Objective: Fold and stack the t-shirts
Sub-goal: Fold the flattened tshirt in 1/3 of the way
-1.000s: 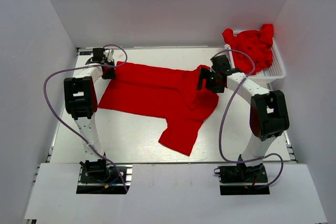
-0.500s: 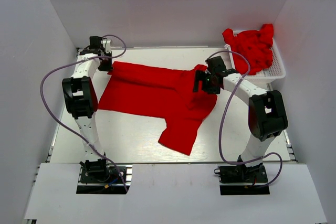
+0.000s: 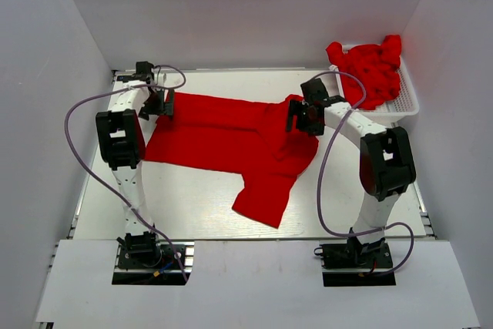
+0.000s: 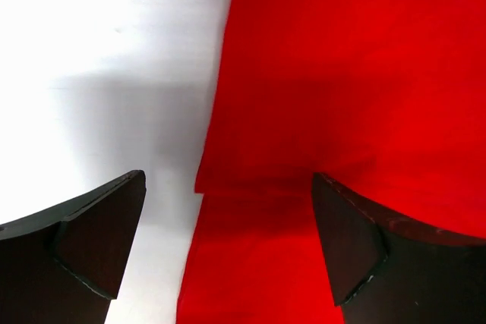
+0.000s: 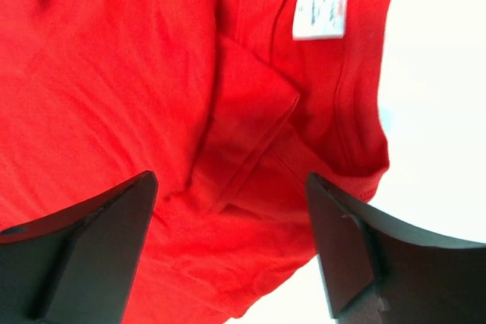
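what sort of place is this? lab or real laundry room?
Most likely a lab test cell: plain white walls box in a white table, left arm and right arm are bolted at its near edge, and the only props are a spread red t-shirt and a basket of more.

Spread t-shirt [image 3: 223,132]: plain bright red, no print; deeper red along folds and in shadow. Neck label [image 5: 320,7]: white, faint print too blurred to read. Heaped t-shirts [image 3: 370,63]: same bright red. Basket [image 3: 406,102]: white, regular slotted pattern. Tabletop [image 3: 192,206]: white, with a grey shadow beside the shirt edge in the left wrist view. Left gripper [image 4: 228,252] and right gripper [image 5: 231,252]: jaws matte black. Left arm [image 3: 132,186] and right arm [image 3: 377,206]: white links, black joint housings. Cable [image 3: 322,186]: pale lilac.
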Controlling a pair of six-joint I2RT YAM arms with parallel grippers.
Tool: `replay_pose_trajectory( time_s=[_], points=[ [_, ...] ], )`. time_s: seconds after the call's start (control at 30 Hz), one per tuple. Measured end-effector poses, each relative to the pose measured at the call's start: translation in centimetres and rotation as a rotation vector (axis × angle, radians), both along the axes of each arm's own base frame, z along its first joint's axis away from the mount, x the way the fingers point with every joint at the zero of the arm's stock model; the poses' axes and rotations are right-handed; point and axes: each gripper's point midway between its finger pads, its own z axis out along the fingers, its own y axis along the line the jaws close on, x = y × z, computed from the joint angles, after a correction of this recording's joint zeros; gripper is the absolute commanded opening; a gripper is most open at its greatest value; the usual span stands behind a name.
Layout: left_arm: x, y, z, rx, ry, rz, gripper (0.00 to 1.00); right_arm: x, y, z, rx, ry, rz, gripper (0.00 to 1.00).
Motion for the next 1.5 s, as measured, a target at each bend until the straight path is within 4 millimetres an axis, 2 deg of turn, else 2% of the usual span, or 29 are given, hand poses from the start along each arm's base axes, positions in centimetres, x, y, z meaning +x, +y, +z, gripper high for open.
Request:
replay_pose_trajectory(
  time_s=[0.2,0.33,0.5,0.7,0.9,0.97,1.0,1.07,1.1,1.5],
  points=[
    [2.7,-0.1,4.5,-0.013,-0.118,0.019,1.00,1.5,-0.2,1.3,-0.007,-0.035,-0.057,0.72],
    [3.9,-1.0,7.4,-0.055,-0.205,0.004,1.00,2.1,-0.1,0.7,-0.010,-0.023,-0.080,0.69],
    [5.0,-3.0,9.1,-0.124,-0.273,-0.032,1.00,2.8,0.2,-0.7,-0.013,0.004,-0.100,0.68],
    [5.5,-4.9,9.2,-0.210,-0.300,-0.072,1.00,3.0,0.3,-2.0,-0.021,0.036,-0.117,0.66],
    [5.6,-5.4,8.9,-0.236,-0.302,-0.081,1.00,2.9,0.2,-3.0,-0.028,0.063,-0.135,0.38],
    [5.6,-5.4,8.6,-0.236,-0.301,-0.080,1.00,2.9,0.1,-3.2,-0.031,0.067,-0.145,0.24],
    [5.5,-5.4,8.4,-0.236,-0.297,-0.080,1.00,2.9,0.1,-3.3,-0.032,0.069,-0.151,0.12],
    [5.5,-5.4,7.7,-0.237,-0.286,-0.079,1.00,2.9,0.0,-3.5,-0.036,0.072,-0.164,0.09],
    [5.5,-5.3,7.4,-0.237,-0.281,-0.078,1.00,2.9,0.0,-3.5,-0.037,0.071,-0.173,0.01],
    [5.2,-5.4,4.9,-0.240,-0.245,-0.073,1.00,3.1,-0.4,-3.5,-0.051,0.064,-0.200,0.00]
  ],
)
